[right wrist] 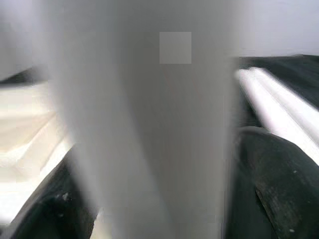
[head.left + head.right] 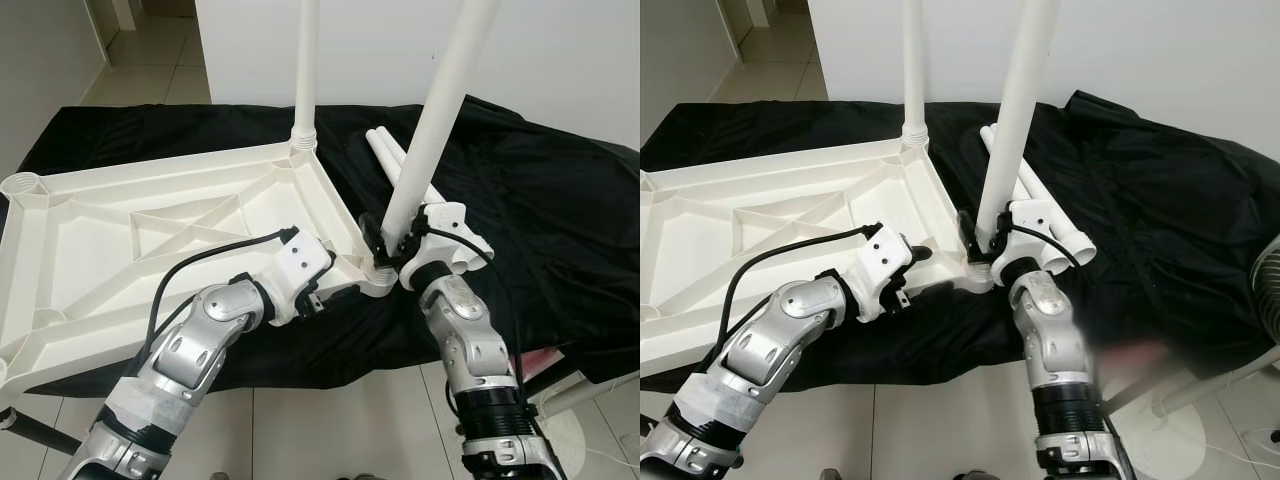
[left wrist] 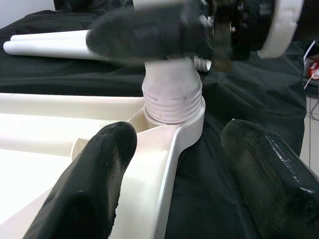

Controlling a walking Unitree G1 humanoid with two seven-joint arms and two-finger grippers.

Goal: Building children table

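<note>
The right end effector (image 2: 385, 243) is open around the lower end of a white table leg (image 2: 430, 130), its black fingers (image 1: 279, 179) on either side of the tube. That leg stands tilted in the near corner socket (image 3: 172, 117) of the upside-down white children's table (image 2: 120, 250), its threaded end seated in the collar. The left end effector (image 3: 174, 169) is spread, one finger (image 3: 89, 184) over the table's ribbed underside, the other beyond the rim, just short of that socket. A second leg (image 2: 307, 70) stands upright in the far corner. Two spare legs (image 2: 385, 150) lie side by side on the black cloth (image 2: 540, 200) beyond.
</note>
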